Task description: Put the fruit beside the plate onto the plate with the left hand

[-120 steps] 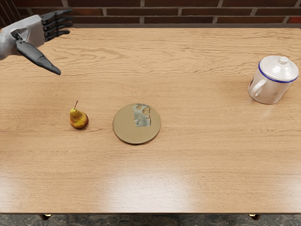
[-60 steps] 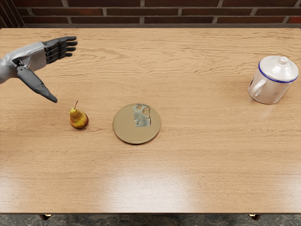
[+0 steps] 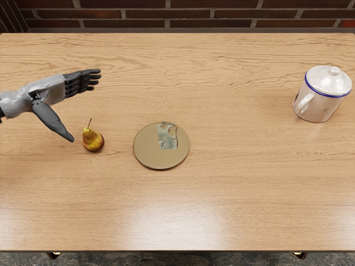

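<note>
Yellow-brown pear [image 3: 92, 140] stands upright on the wooden table [image 3: 233, 194], near the round tan plate [image 3: 148, 154] but not on it. My left robot hand [image 3: 54, 94] hovers close beside the pear, spread open and grasping nothing; grasp, lift and placement all remain.

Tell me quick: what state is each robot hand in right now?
Left robot hand: open, fingers spread, holding nothing, thumb near the pear.
Right robot hand: not in view.
</note>
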